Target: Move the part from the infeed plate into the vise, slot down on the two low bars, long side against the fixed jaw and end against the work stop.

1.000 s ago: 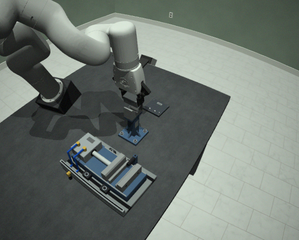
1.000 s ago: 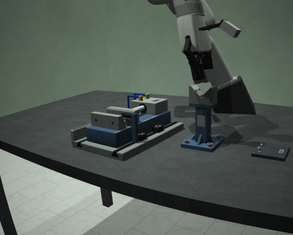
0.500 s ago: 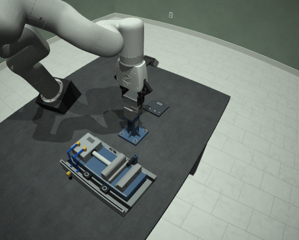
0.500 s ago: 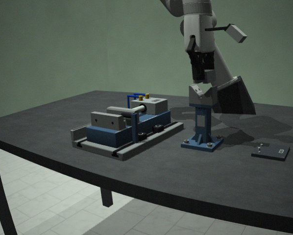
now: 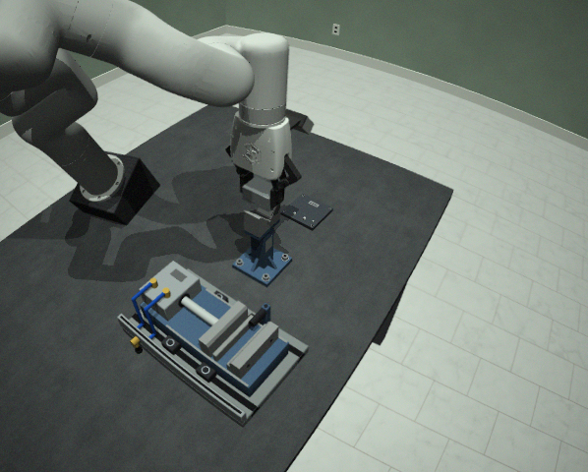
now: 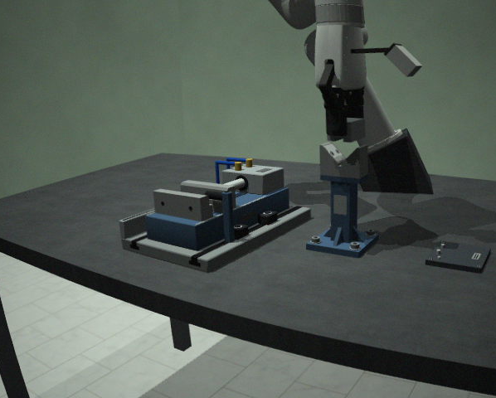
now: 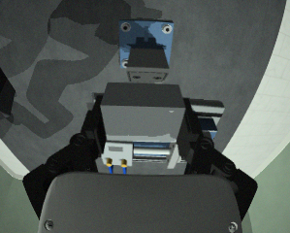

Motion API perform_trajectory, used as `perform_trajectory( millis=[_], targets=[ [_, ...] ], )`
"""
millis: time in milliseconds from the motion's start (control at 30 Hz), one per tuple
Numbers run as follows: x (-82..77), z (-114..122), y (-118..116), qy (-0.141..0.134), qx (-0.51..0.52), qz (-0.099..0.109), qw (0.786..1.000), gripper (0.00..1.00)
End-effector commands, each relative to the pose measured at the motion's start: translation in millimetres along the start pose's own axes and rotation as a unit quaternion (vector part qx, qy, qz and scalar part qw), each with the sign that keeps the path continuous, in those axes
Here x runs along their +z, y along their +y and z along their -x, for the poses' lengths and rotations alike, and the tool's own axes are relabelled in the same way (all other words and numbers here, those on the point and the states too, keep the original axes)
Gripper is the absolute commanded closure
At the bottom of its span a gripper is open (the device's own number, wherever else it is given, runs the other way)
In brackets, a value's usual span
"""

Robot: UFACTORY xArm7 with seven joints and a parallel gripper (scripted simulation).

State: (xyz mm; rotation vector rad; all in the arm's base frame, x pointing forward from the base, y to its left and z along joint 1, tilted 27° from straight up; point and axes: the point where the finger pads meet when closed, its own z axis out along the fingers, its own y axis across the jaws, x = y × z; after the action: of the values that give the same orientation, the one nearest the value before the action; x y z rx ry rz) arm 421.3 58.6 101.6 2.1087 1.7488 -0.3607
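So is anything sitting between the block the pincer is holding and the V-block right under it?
Nothing visible. The pincer grips the block just above the V-block, whose notch is open, with a small gap of air between them.

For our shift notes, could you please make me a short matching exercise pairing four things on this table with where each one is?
1. grey block part
2. dark flat infeed plate
3. grey V-block on its blue stand
4. blue-and-grey vise

a. directly below the part
b. held in the gripper
c. bare, nothing on it
d. open, nothing between its jaws

Pairs: 1-b, 2-c, 3-a, 4-d
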Motion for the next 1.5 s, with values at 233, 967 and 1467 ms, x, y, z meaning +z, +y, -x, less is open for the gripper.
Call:
perform_trajectory(
  millis=[233,967,1467],
  targets=[
    [-1.7,-1,1,-0.001,0.0,0.002,1.0,1.0],
    [-4.8,-1,1,-0.001,0.0,0.002,1.0,1.0],
    [-23.1,-1,1,-0.001,0.0,0.002,1.0,1.0]
  ],
)
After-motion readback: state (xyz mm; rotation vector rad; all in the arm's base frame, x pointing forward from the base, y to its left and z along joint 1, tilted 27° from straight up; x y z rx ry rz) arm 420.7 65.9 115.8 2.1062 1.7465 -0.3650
